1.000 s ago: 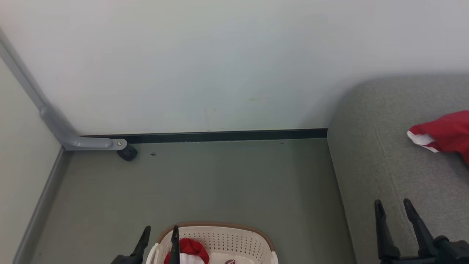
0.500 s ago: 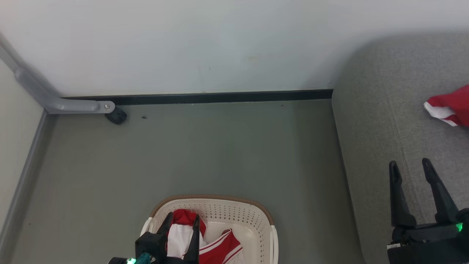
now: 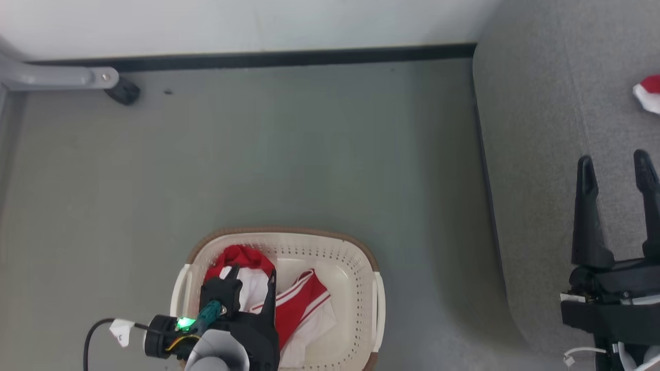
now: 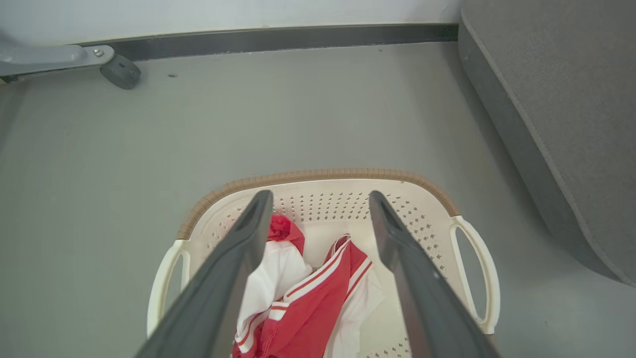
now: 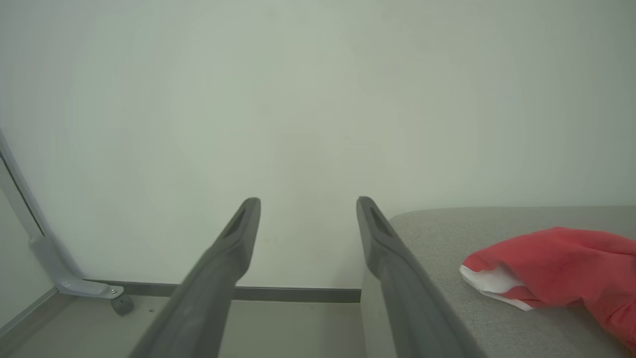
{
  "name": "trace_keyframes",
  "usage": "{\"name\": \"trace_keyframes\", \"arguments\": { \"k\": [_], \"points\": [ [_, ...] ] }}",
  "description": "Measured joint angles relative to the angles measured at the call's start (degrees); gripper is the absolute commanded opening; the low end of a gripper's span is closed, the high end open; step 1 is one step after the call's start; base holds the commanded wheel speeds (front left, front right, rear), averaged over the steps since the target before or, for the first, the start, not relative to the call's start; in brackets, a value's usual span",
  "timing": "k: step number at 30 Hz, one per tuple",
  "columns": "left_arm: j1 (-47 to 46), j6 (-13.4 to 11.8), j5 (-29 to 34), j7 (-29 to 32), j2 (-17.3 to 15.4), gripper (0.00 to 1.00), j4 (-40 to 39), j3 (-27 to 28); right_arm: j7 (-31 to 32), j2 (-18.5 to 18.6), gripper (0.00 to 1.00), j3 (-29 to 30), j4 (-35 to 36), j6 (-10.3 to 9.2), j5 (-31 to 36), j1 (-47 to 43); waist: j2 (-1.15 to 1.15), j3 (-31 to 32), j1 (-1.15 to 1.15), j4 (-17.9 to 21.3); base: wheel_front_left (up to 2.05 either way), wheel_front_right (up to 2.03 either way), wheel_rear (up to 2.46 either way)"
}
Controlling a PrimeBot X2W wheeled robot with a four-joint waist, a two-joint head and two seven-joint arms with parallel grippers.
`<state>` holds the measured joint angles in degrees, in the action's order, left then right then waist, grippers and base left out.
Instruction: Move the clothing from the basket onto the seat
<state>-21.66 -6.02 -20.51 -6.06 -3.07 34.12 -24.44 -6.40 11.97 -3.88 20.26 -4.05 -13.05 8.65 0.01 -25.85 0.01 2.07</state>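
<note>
One large grey seat [image 3: 541, 154] ran along the right, beside a grey-green floor [image 3: 309, 154]. On the floor stood the cream basket [image 3: 330, 252], brown-rimmed, near the seat but apart from it. Inside it lay crumpled red and white clothing [image 3: 301, 304]; one more red garment [image 3: 650, 93] lay on the seat. The left claw [image 3: 252, 271] hung over the basket, fingers spread, holding nothing. The right claw [image 3: 612, 157] hovered above the seat, also spread and empty.

Red-and-white clothing [image 3: 296, 304] lies in the cream basket [image 3: 330, 255]; another piece [image 5: 546, 263] lies on the grey seat [image 3: 536, 154].
</note>
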Motion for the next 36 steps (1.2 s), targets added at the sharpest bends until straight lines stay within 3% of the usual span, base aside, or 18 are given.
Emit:
{"name": "trace_keyframes", "arguments": {
  "k": [25, 36],
  "points": [
    [-17.27, 2.53, 0.01, 3.63, 0.45, 1.0, 18.6, -0.51, 1.29, -1.89, 1.0, 0.21, 9.46, -1.01, 1.65, 11.63, 0.01, -20.95, -0.01, 6.02, 0.0, 0.0, 0.0],
    [-21.24, 4.08, 0.36, 3.79, 0.44, 1.0, 24.55, -0.91, 1.26, -1.87, 1.0, 0.7, 11.36, -1.26, 2.49, 13.3, 0.0, -26.64, -0.01, 7.88, 0.0, 0.0, 0.0]
  ]
}}
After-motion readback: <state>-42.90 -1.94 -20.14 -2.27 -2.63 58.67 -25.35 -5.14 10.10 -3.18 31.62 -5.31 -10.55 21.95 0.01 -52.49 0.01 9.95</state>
